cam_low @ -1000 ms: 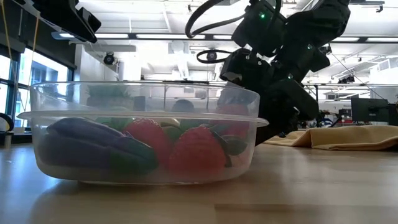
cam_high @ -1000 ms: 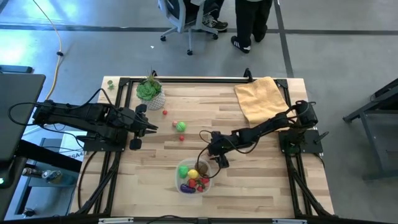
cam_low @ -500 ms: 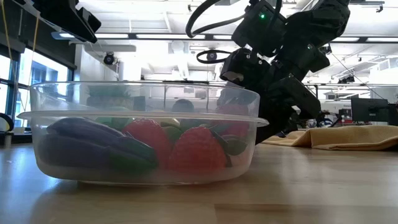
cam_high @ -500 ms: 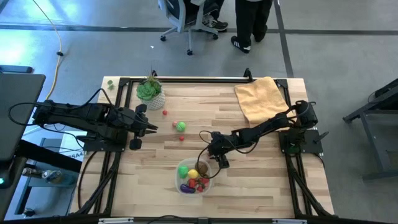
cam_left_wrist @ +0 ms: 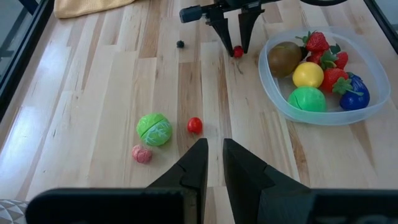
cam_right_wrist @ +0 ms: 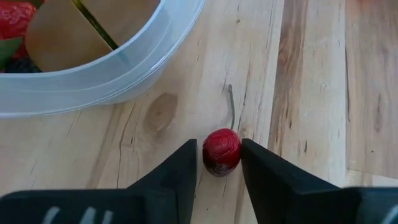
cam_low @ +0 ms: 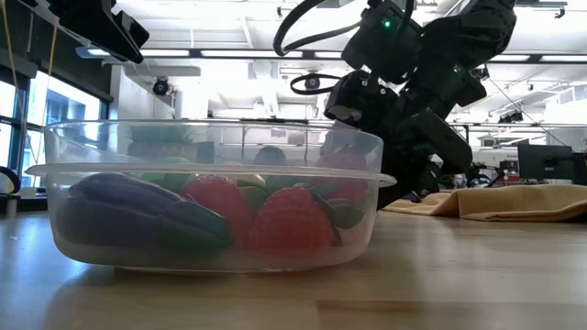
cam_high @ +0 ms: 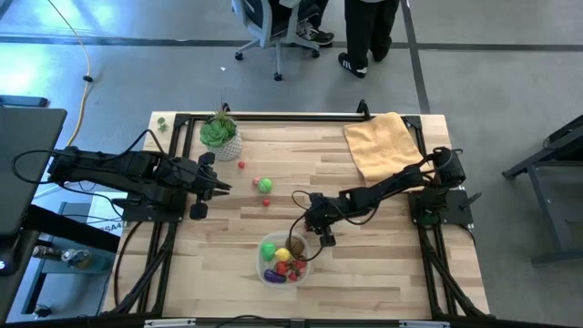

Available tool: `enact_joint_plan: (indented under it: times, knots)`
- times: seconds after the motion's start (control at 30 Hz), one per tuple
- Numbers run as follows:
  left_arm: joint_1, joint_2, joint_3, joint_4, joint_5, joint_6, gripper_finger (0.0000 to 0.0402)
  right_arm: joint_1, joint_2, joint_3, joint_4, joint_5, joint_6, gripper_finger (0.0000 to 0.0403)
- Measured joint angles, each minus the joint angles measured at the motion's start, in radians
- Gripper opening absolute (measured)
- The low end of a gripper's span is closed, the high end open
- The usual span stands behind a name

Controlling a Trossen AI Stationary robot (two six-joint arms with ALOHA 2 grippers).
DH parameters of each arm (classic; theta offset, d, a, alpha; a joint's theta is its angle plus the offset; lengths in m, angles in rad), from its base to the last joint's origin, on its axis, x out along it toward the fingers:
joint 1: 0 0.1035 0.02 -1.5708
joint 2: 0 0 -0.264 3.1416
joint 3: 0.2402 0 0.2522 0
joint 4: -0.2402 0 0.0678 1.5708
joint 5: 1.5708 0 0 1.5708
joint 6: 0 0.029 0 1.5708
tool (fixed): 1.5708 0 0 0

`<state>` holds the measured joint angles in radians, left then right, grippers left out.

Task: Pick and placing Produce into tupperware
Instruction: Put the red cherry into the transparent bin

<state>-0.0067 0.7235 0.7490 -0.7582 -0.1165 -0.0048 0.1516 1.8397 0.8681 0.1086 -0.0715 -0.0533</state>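
Produce was what we watched most closely: a small red berry [cam_right_wrist: 221, 151] lay on the wooden tabletop [cam_high: 383, 255], just beside the rim of the tupperware [cam_high: 283, 258]. Our right hand [cam_right_wrist: 218, 163] was down at the tabletop with the berry between its two fingers [cam_right_wrist: 181, 167], which stood close on both sides of it; we could not tell whether they already pinched it. The tupperware held a purple eggplant [cam_low: 138, 215], strawberries [cam_low: 289, 223], a yellow lemon [cam_left_wrist: 308, 74], a brown kiwi [cam_left_wrist: 284, 57] and a green piece [cam_left_wrist: 305, 99]. Our left hand [cam_left_wrist: 213, 163] waited well apart near the tabletop's left edge, fingers pressed nearly together and holding nothing, with a green leafy ball [cam_left_wrist: 153, 129], a red berry [cam_left_wrist: 194, 125] and a pink piece [cam_left_wrist: 142, 154] lying ahead of it.
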Motion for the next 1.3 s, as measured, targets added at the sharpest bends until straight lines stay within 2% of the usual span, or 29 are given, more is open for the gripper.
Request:
enact_joint_plan:
  times: [0.27,0.6,0.8,1.03,1.3]
  knots:
    - [0.0,0.0,0.0,0.0,0.0,0.0,0.004,-0.002,-0.061,0.041,-0.091,0.001,0.003,0.0086]
    - [0.0,0.0,0.0,0.0,0.0,0.0,0.004,0.001,-0.218,0.131,-0.241,0.02,-0.035,0.0083]
    - [0.0,0.0,0.0,-0.001,0.0,0.0,0.004,0.053,-0.231,0.229,-0.264,0.013,-0.051,0.0083]
    - [0.0,0.0,0.0,0.0,0.0,0.0,0.004,0.109,-0.108,0.35,-0.304,0.064,-0.052,0.0083]
    - [0.0,0.0,0.0,0.0,0.0,0.0,0.004,0.124,0.121,0.566,-0.438,-0.006,-0.061,0.0083]
